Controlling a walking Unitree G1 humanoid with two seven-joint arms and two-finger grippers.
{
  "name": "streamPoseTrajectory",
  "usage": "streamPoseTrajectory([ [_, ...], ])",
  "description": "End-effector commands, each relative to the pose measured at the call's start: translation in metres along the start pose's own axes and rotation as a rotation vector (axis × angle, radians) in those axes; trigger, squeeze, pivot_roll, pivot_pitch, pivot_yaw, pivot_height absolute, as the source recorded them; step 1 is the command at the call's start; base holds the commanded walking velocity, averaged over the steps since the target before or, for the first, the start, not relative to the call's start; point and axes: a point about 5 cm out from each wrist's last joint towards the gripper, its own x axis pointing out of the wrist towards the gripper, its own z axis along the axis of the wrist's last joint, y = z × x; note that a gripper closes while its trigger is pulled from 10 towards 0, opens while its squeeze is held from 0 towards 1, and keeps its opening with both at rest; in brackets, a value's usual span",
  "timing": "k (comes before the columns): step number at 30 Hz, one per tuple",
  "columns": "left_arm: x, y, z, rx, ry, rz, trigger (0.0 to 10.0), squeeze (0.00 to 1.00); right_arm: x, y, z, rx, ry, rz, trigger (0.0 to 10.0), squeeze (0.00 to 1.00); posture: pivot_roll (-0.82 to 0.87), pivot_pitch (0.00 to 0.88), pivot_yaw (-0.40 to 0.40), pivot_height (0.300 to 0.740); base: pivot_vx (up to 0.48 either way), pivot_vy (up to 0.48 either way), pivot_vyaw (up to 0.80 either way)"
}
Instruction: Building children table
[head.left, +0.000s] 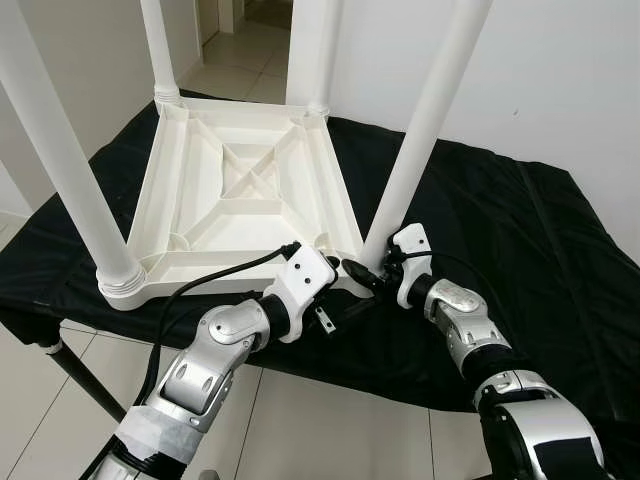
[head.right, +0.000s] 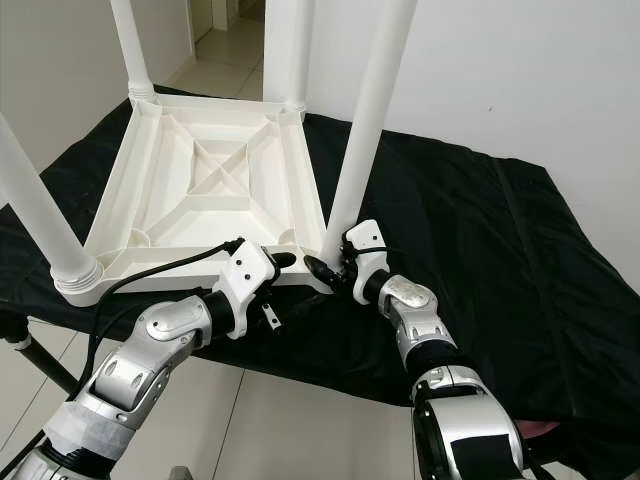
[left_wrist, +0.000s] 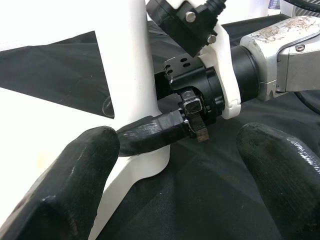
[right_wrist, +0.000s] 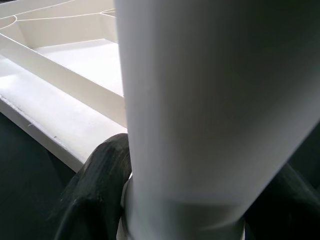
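The white children's table (head.left: 240, 190) lies upside down on a black cloth, its four legs pointing up. My right gripper (head.left: 372, 272) is shut around the base of the near right leg (head.left: 420, 130), where it meets the corner socket. In the right wrist view that leg (right_wrist: 215, 100) sits between the two black fingers (right_wrist: 95, 180). My left gripper (head.left: 340, 303) hovers open just in front of the same corner, holding nothing. Its wrist view looks at the leg base (left_wrist: 130, 75) and the right gripper's finger on it.
The black cloth (head.left: 520, 250) covers a work table whose front edge runs just under both grippers. Free cloth lies to the right. The other legs (head.left: 60, 150) stand at the remaining corners. A white wall is behind, tiled floor (head.left: 300, 420) below, and a black stand leg (head.left: 80, 380) at the left.
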Motion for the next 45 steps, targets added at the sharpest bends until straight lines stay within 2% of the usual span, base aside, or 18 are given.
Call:
streamPoseTrajectory([
  [1, 0.000, 0.000, -0.002, -0.009, 0.008, 0.008, 10.0, 0.00, -0.002, 0.005, -0.012, 0.014, 0.062, 0.056, 0.0, 0.00, 0.03, 0.000, -0.098, 0.740, 0.000, 0.000, 0.00],
  [6, 0.000, -0.001, -0.002, -0.010, 0.007, 0.010, 10.0, 0.00, -0.007, 0.000, -0.015, 0.006, 0.075, 0.007, 0.2, 0.00, 0.02, 0.000, -0.102, 0.740, 0.000, 0.000, 0.00],
  [7, 0.001, -0.001, -0.002, -0.011, 0.006, 0.010, 10.0, 0.00, -0.008, -0.002, -0.016, 0.002, 0.072, -0.036, 10.0, 0.00, 0.02, 0.000, -0.102, 0.740, 0.000, 0.000, 0.00],
  [8, 0.001, -0.001, -0.002, -0.011, 0.006, 0.010, 10.0, 0.00, -0.008, -0.002, -0.016, 0.002, 0.072, -0.036, 10.0, 0.00, 0.02, 0.000, -0.102, 0.740, 0.000, 0.000, 0.00],
  [10, 0.002, -0.002, -0.002, -0.015, 0.004, 0.006, 10.0, 0.00, -0.008, -0.003, -0.017, 0.013, 0.064, -0.120, 10.0, 0.00, 0.00, 0.000, -0.100, 0.740, 0.000, 0.000, 0.00],
  [17, 0.003, -0.003, -0.003, -0.019, 0.002, -0.004, 10.0, 0.00, -0.008, -0.001, -0.017, 0.032, 0.033, -0.212, 10.0, 0.00, 0.00, 0.000, -0.095, 0.740, 0.000, 0.000, 0.00],
  [18, 0.003, -0.003, -0.003, -0.020, 0.002, -0.007, 10.0, 0.00, -0.008, -0.001, -0.017, 0.042, 0.027, -0.263, 10.0, 0.00, -0.01, 0.000, -0.091, 0.740, 0.000, 0.000, 0.00],
  [19, 0.003, -0.003, -0.003, -0.020, 0.002, -0.007, 10.0, 0.00, -0.008, -0.001, -0.017, 0.042, 0.027, -0.263, 10.0, 0.00, -0.01, 0.000, -0.091, 0.740, 0.000, 0.000, 0.00],
  [21, 0.004, -0.004, -0.003, -0.020, 0.002, -0.014, 10.0, 0.00, -0.008, 0.002, -0.023, 0.118, 0.042, -0.419, 10.0, 0.00, -0.01, 0.000, -0.091, 0.740, 0.000, 0.000, 0.00],
  [23, 0.004, -0.004, -0.003, -0.020, 0.002, -0.014, 10.0, 0.00, -0.008, 0.002, -0.023, 0.118, 0.042, -0.419, 10.0, 0.00, -0.01, 0.000, -0.091, 0.740, 0.000, 0.000, 0.00],
  [26, 0.004, -0.005, -0.003, -0.020, 0.004, -0.020, 10.0, 0.00, -0.006, 0.015, -0.027, 0.155, 0.045, -0.575, 10.0, 0.00, -0.01, 0.000, -0.091, 0.740, 0.000, 0.000, 0.00],
  [33, 0.004, -0.007, -0.004, -0.021, 0.005, -0.026, 10.0, 0.00, 0.000, 0.034, -0.027, 0.205, 0.048, -0.743, 10.0, 0.00, 0.00, 0.000, -0.102, 0.740, 0.000, 0.000, 0.00],
  [36, 0.004, -0.007, -0.004, -0.021, 0.004, -0.027, 10.0, 0.00, 0.001, 0.037, -0.027, 0.209, 0.045, -0.760, 10.0, 0.00, 0.00, 0.000, -0.102, 0.740, 0.000, 0.000, 0.00],
  [37, 0.005, -0.008, -0.004, -0.022, 0.004, -0.027, 10.0, 0.00, 0.006, 0.042, -0.022, 0.233, 0.010, -0.739, 10.0, 0.00, 0.00, 0.000, -0.108, 0.740, 0.000, 0.000, 0.00],
  [41, 0.005, -0.009, -0.005, -0.022, 0.004, -0.028, 10.0, 0.00, 0.007, 0.043, -0.014, 0.261, -0.041, -0.711, 10.0, 0.00, 0.00, 0.000, -0.109, 0.740, 0.000, 0.000, 0.00],
  [42, 0.005, -0.009, -0.005, -0.021, 0.003, -0.028, 10.0, 0.00, 0.007, 0.044, -0.012, 0.263, -0.054, -0.702, 10.0, 0.22, 0.00, 0.000, -0.111, 0.740, 0.000, 0.000, 0.00],
  [43, 0.006, -0.009, -0.005, -0.020, 0.002, -0.027, 10.0, 0.00, 0.007, 0.044, -0.010, 0.262, -0.067, -0.691, 10.0, 1.00, 0.00, 0.000, -0.112, 0.740, 0.000, 0.000, 0.00],
  [45, 0.006, -0.008, -0.005, -0.019, 0.002, -0.026, 10.0, 0.00, 0.006, 0.045, -0.008, 0.261, -0.072, -0.688, 10.0, 1.00, 0.00, 0.000, -0.113, 0.740, 0.000, 0.000, 0.00],
])
